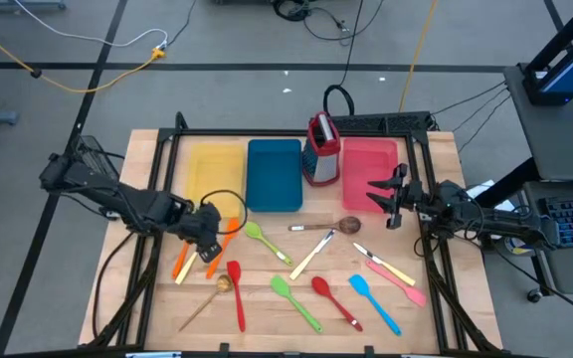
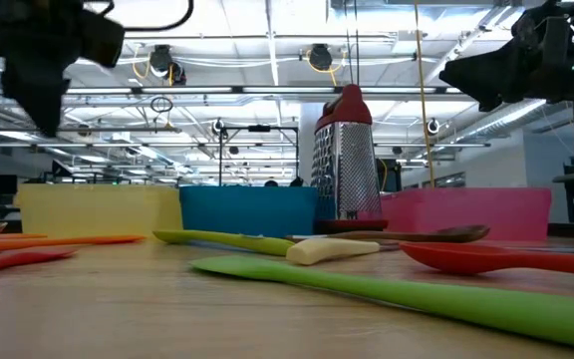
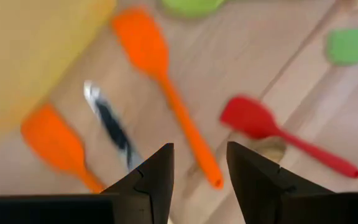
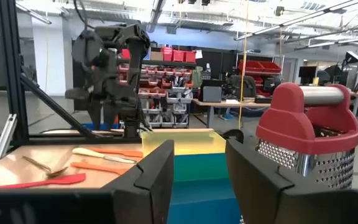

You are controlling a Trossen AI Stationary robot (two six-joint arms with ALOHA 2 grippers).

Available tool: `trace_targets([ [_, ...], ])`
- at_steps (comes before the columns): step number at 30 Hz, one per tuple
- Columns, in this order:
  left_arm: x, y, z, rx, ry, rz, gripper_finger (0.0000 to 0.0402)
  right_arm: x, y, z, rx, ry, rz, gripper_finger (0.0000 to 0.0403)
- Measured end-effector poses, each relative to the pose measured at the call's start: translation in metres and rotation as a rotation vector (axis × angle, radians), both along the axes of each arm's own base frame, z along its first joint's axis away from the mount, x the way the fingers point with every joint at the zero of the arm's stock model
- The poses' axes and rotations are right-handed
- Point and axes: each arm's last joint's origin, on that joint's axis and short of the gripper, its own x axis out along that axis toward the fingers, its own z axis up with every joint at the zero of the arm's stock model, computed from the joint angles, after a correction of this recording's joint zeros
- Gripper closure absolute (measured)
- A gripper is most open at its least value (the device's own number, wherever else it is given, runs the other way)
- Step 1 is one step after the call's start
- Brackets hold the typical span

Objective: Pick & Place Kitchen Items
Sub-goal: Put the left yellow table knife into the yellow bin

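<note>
Several slim utensils lie flat on the wooden table: two orange spatulas [image 1: 229,239] [image 1: 180,267], a red spatula [image 1: 237,293], a gold spoon [image 1: 207,303], a green spoon [image 1: 267,242], a green spatula [image 1: 296,303], a red spoon [image 1: 334,301], a blue spatula [image 1: 374,303] and cream-handled cutlery [image 1: 311,254]. My left gripper [image 1: 210,247] hangs open above the orange spatulas. In its wrist view its fingers [image 3: 199,149] frame the long orange spatula [image 3: 160,81], beside a cream-handled knife [image 3: 110,124]. My right gripper [image 1: 378,194] is open and hovers at the pink tray's near right side.
A yellow tray [image 1: 212,174], a blue tray [image 1: 274,174] and a pink tray [image 1: 366,159] stand in a row along the far side. A red-topped metal grater [image 1: 320,149] stands between the blue and pink trays. A black frame edges the table. Bare wood shows near the left edge.
</note>
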Motion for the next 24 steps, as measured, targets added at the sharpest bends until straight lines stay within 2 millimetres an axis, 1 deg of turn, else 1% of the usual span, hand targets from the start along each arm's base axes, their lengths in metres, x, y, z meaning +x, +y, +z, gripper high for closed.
trace_targets([
  [3,0.001,-0.008,-0.010,-0.037,0.105,0.031,0.0250,0.000,0.000,0.000,0.002,0.005,0.000,0.0261],
  [5,0.002,-0.015,-0.018,-0.054,0.168,0.021,0.0250,0.000,0.000,0.000,0.007,0.003,0.001,0.0261],
  [13,0.007,-0.034,-0.042,-0.045,0.322,0.004,0.0250,0.000,0.000,0.000,0.030,0.000,0.006,0.0261],
  [19,0.004,-0.037,-0.058,-0.029,0.452,-0.006,0.0250,0.000,0.000,0.000,0.030,0.000,0.006,0.0261],
  [24,-0.005,-0.035,-0.073,-0.084,0.521,-0.008,0.0250,0.000,0.000,-0.001,0.030,0.001,0.006,0.0261],
])
